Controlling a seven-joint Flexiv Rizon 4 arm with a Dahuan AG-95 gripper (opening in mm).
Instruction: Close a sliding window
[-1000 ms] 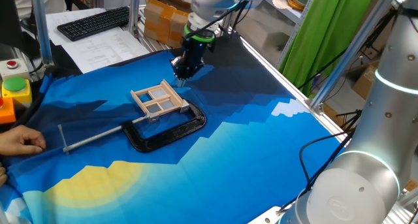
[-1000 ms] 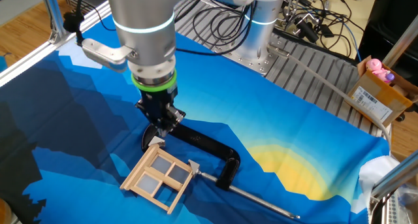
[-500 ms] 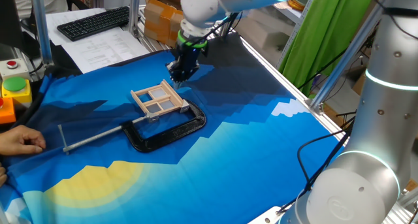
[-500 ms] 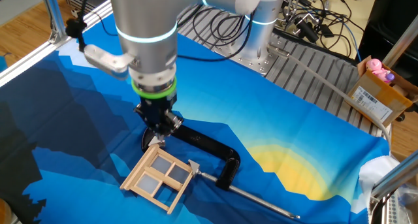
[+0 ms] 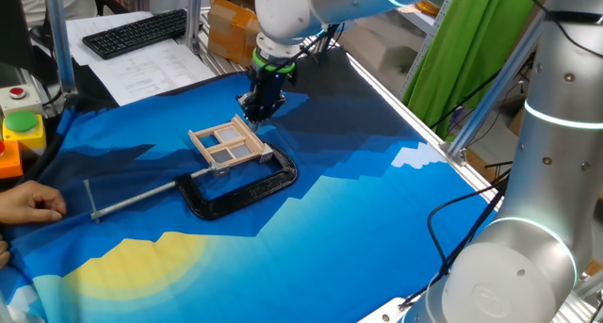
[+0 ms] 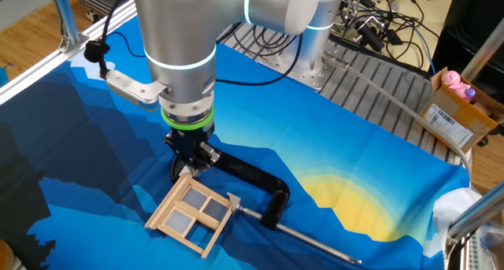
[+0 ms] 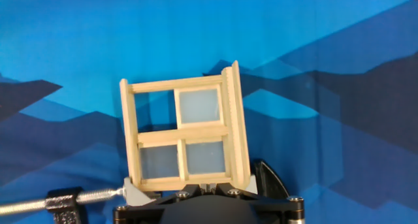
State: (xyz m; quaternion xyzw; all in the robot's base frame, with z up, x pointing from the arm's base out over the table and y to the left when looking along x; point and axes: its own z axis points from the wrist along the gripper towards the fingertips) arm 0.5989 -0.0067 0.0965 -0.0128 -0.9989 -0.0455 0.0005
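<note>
The sliding window (image 5: 229,142) is a small tan wooden frame with cross bars, lying flat on the blue cloth. It also shows in the other fixed view (image 6: 191,211) and sits in the middle of the hand view (image 7: 183,136). There its upper left opening shows blue cloth and the other panes look greyish. My gripper (image 5: 253,115) stands upright with its tips in the air above the window's clamped side, also seen from the other side (image 6: 187,169). In the hand view the gripper (image 7: 210,185) has its fingers together above the frame's near bar, holding nothing.
A black C-clamp (image 5: 240,186) with a metal rod (image 5: 132,199) grips the window's corner; it also shows in the other fixed view (image 6: 260,183). A person's hand (image 5: 28,205) rests at the left edge, next to a button box (image 5: 19,125). A keyboard (image 5: 137,31) lies beyond.
My gripper has moved down a little above the window's clamped side and the arm has turned. The window and clamp have not visibly moved.
</note>
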